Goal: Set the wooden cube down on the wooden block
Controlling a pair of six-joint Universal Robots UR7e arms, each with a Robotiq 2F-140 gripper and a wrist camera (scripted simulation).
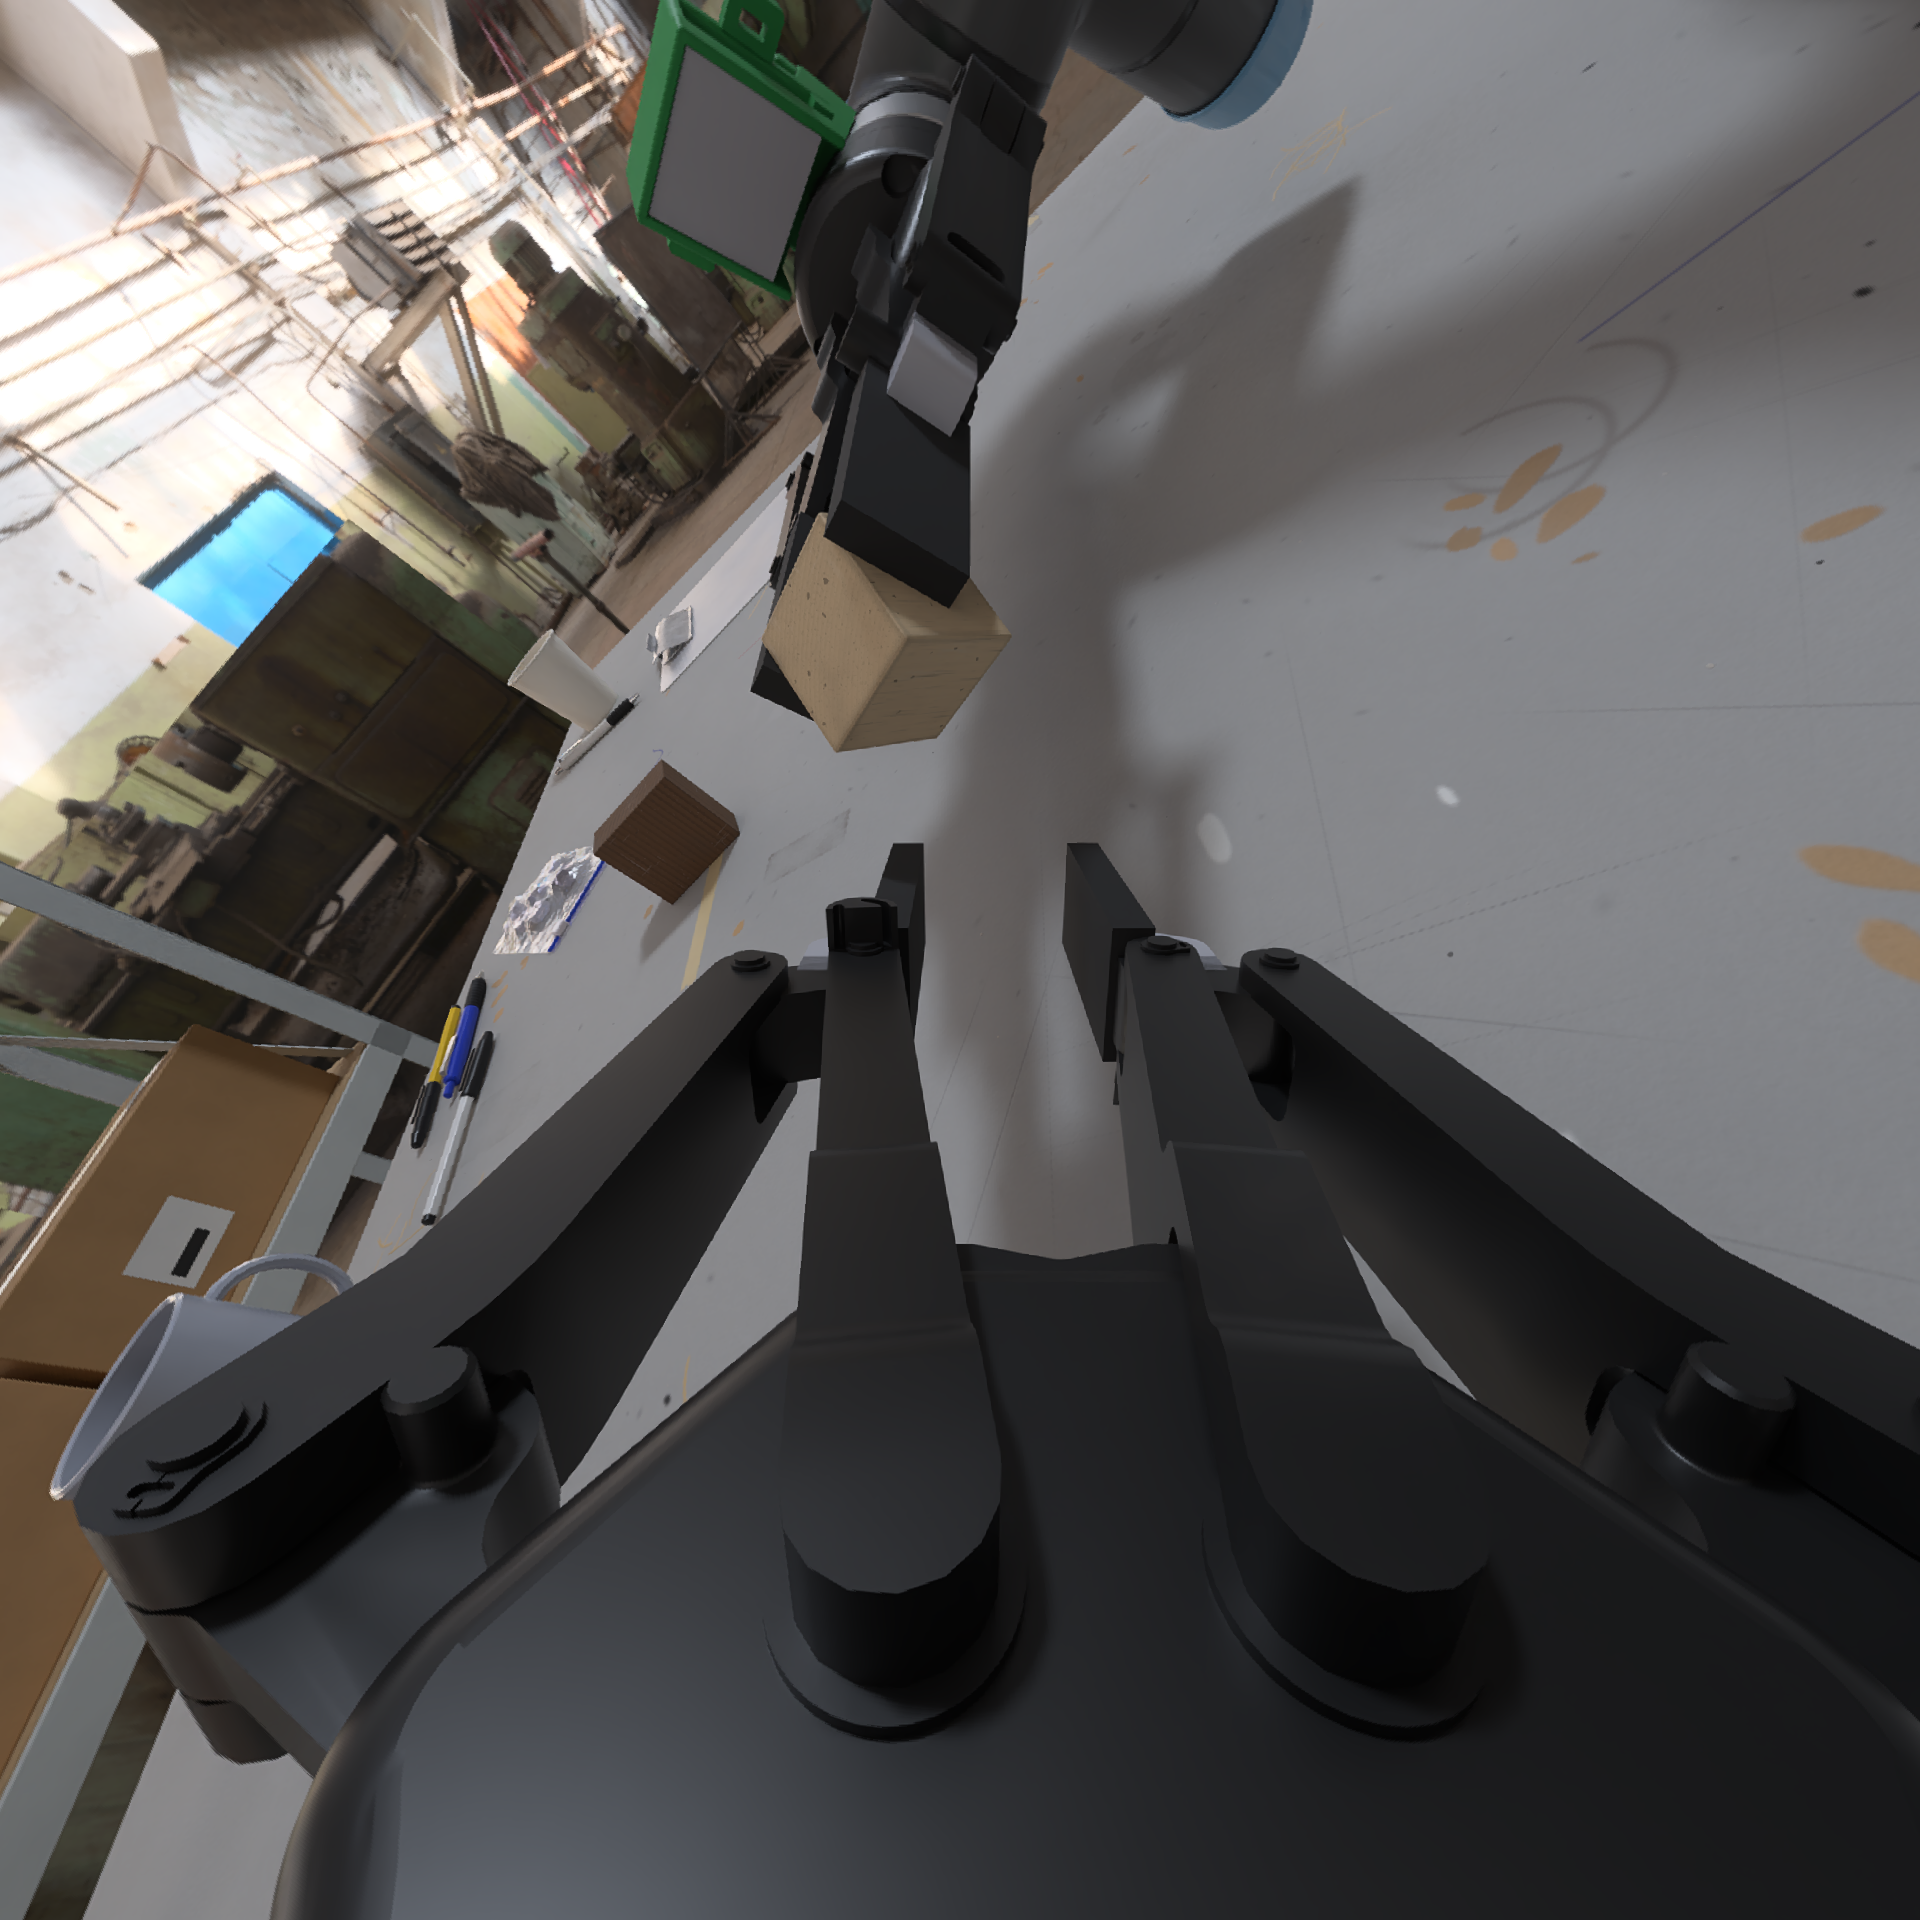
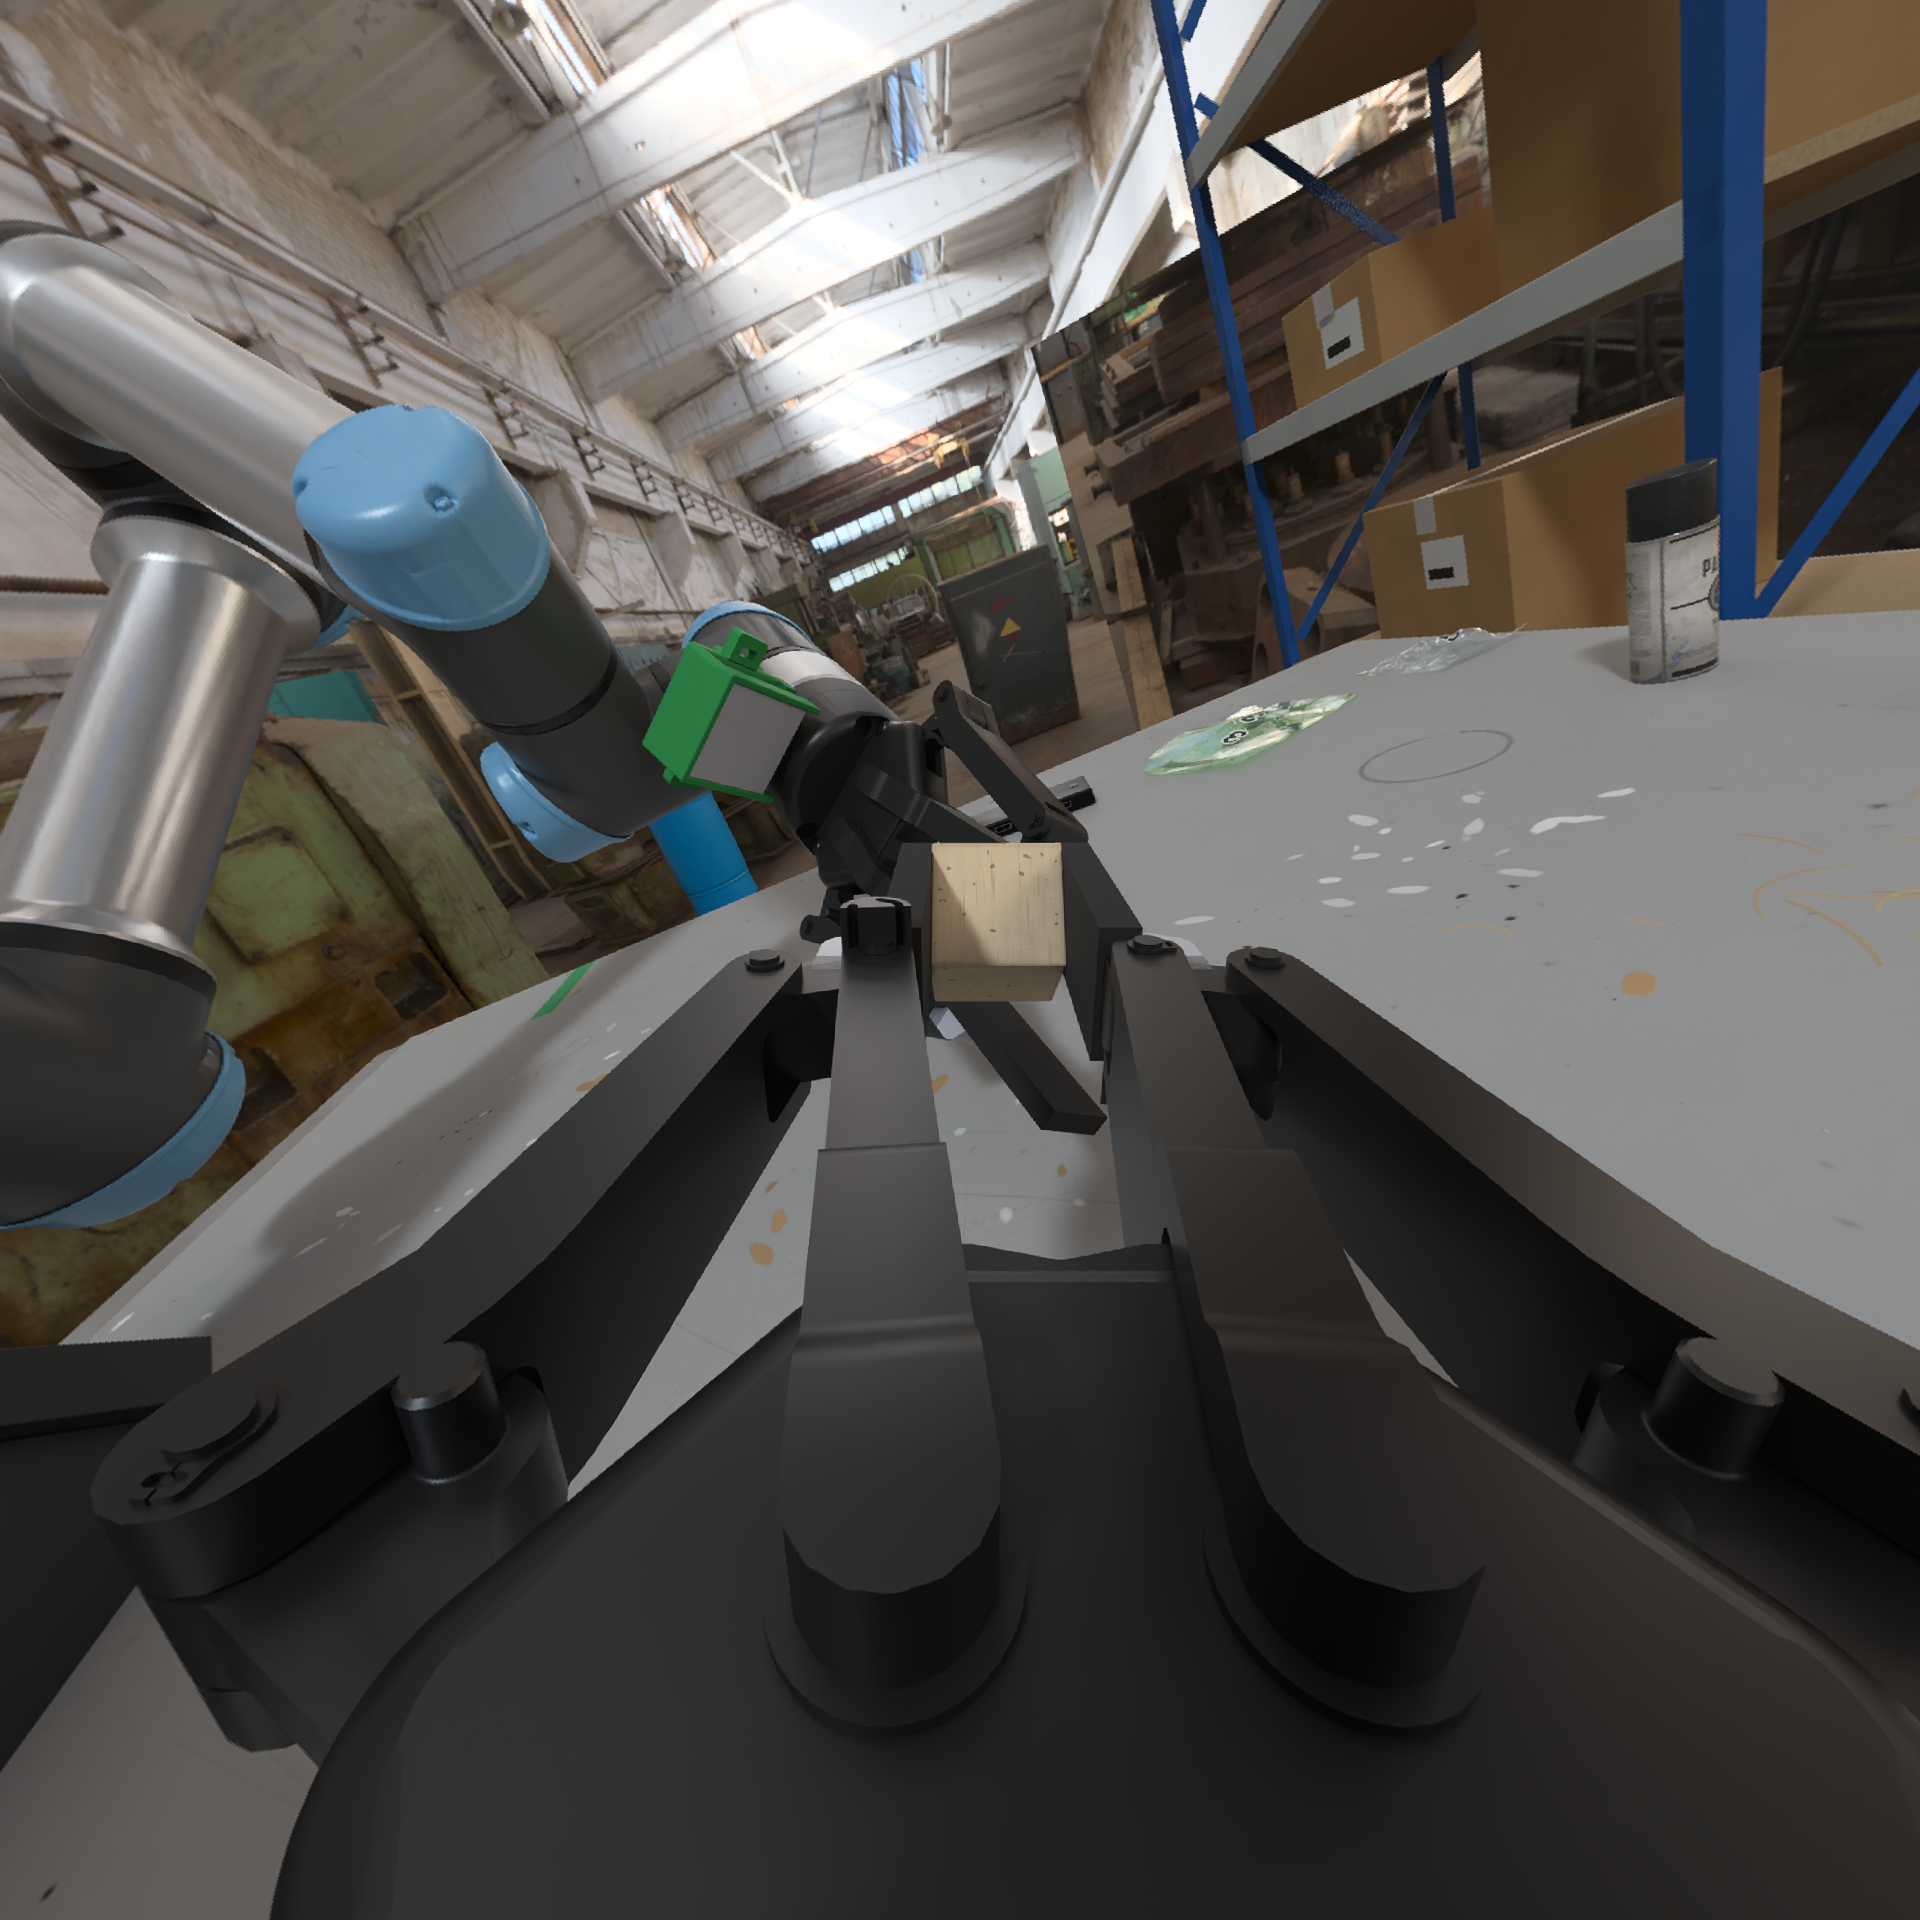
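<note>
My right gripper (image 2: 1000, 920) is shut on the light wooden cube (image 2: 997, 914) and holds it above the grey table (image 2: 1455, 935). In the left wrist view the cube (image 1: 883, 665) hangs in the right gripper (image 1: 852, 613), up and to the right of the dark brown wooden block (image 1: 665, 831), which lies on the table. My left gripper (image 1: 992, 883) is open and empty, its jaws apart and pointing at the cube from below. One of its fingers (image 2: 1039, 1081) shows behind the cube in the right wrist view. The block is not in the right wrist view.
Near the block lie a crumpled foil sheet (image 1: 545, 904), several pens (image 1: 457, 1060), a white cup (image 1: 561, 675) and a paper sheet (image 1: 727, 592). A mug (image 1: 156, 1382) and a cardboard box (image 1: 156, 1195) sit at the left. A spray can (image 2: 1668, 582) and a green bag (image 2: 1247, 732) lie far off.
</note>
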